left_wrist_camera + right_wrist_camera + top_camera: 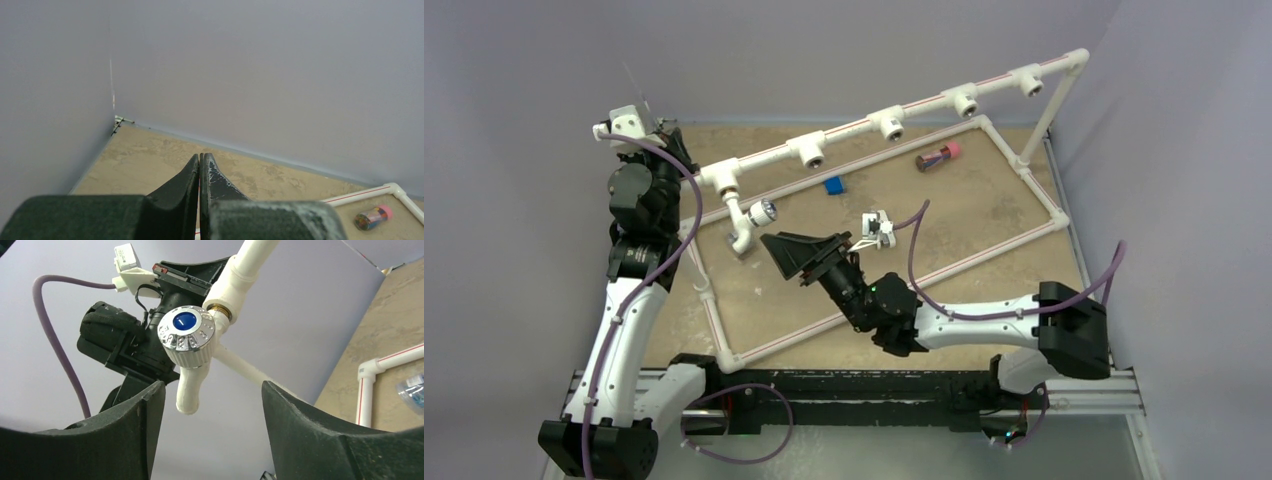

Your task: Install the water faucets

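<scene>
From above, a small white plastic faucet with a chrome knob (pixel 752 218) is hanging from the leftmost white tee fitting (pixel 722 178) of the white pipe frame (pixel 984 257), left of centre. The right gripper (pixel 782 258) is sitting just right of it, its jaws spread and grasping nothing.

In the left wrist view, the left gripper (pixel 200 161) is showing at bottom centre, jaws pressed together on nothing, pointing at the wall behind the tan table.

In the right wrist view, the faucet is sitting upper centre, joined to the tee fitting. Its spout is drooping between the dark fingers (pixel 130 435), touching neither.
</scene>
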Available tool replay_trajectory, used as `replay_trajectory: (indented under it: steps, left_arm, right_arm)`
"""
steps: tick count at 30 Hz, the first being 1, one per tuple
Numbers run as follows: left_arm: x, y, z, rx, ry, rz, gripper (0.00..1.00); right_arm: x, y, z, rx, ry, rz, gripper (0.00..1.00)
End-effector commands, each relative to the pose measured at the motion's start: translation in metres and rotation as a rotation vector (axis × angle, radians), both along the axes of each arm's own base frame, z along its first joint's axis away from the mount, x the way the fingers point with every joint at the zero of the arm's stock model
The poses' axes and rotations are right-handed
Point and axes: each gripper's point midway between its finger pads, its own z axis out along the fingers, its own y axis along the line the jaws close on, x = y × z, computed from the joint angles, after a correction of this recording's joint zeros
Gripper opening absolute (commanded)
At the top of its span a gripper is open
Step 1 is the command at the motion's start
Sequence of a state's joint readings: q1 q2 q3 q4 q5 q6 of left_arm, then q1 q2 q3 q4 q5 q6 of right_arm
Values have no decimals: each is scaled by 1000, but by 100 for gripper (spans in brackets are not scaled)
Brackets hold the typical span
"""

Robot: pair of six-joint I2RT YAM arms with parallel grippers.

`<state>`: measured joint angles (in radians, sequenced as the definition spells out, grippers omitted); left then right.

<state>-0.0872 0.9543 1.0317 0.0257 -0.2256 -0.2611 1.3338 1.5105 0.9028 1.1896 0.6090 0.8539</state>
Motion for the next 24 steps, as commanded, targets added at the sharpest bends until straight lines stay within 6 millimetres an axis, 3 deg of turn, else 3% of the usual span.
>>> replay_trajectory:
  steps: [1,5,10,18,24]
  left_arm:
    - [-8,-24,-119,16,392,-117,0]
    - [-8,-24,-119,16,392,-115,0]
    - [-8,-24,-118,16,390,-114,0]
    - [-8,-24,-117,15,389,-119,0]
    - [-8,-25,-117,15,389,-123,0]
  right_arm:
    - [-6,-21,17,15,-30,0,73]
    - [-20,-21,22,-136,-161,38,74]
    - [-21,-21,39,-361,-372,-10,74]
    - [-31,-33,79,-712,-884,-101,75]
    - [-39,-28,81,-998,-1268,-187,81]
